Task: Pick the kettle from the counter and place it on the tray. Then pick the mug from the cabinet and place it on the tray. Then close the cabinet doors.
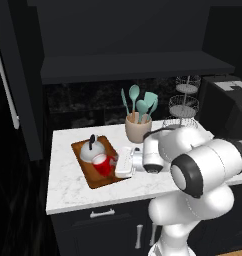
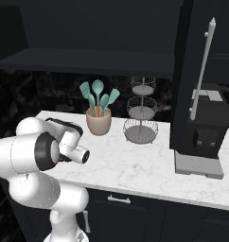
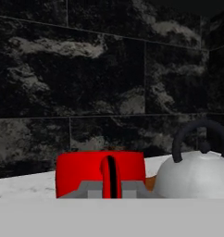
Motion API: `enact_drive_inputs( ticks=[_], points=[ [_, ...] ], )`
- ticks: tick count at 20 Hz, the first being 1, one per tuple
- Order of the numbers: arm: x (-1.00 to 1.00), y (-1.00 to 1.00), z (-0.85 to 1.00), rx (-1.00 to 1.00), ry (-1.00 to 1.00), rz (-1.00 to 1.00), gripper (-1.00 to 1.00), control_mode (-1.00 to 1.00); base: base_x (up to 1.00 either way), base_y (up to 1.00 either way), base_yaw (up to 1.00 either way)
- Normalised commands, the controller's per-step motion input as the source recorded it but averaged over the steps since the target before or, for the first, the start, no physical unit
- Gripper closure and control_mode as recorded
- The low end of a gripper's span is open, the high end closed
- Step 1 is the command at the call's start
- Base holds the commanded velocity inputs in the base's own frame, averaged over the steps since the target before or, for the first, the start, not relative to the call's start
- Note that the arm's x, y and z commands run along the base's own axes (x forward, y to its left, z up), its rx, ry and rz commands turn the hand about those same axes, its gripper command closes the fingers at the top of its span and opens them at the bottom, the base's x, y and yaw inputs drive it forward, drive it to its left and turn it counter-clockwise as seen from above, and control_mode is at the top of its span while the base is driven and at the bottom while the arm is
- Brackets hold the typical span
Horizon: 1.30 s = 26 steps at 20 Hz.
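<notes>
Dark marbled backsplash (image 3: 109, 83), black lower drawers (image 2: 135, 212), dim light; wire tiered stand (image 2: 142, 113), black appliance (image 2: 206, 132).

Glossy red glaze on mug (image 1: 102, 165); smooth satin silver metal on kettle (image 3: 196, 176); brown wood tray (image 1: 81, 148); polished white marble counter (image 1: 68, 190); matt beige crock (image 1: 138, 128).

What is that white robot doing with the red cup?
The white robot arm's gripper is closed on the small red mug, holding it at the brown wooden tray on the white marble counter. The squat silver kettle with a black handle already sits on that tray, right beside the mug. The tall black cabinet doors above are open, so closing them is left. A beige crock of teal utensils stands behind the tray.
</notes>
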Motion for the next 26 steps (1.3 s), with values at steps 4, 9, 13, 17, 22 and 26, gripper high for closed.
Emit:
enact_drive_inputs(
  ticks=[4, 9, 13, 17, 22, 26],
  points=[
    [0.24, 0.06, -0.02, 0.06, -0.03, 0.0, 1.0, -1.0, 0.0, 0.0, 0.0],
    [0.15, 0.0, -0.07, 0.04, 0.0, 0.0, 1.0, -1.0, 0.0, 0.0, 0.0],
    [0.12, 0.0, -0.04, 0.02, 0.0, 0.0, 1.0, -1.0, 0.0, 0.0, 0.0],
    [0.11, 0.0, -0.06, 0.0, 0.0, 0.0, 1.0, -1.0, 0.0, 0.0, 0.0],
    [0.09, 0.0, -0.05, 0.0, 0.01, 0.0, 1.0, -1.0, 0.0, 0.0, 0.0],
    [0.0, 0.0, -0.02, 0.0, 0.02, 0.0, -1.0, -1.0, 0.0, 0.0, 0.0]
  ],
)
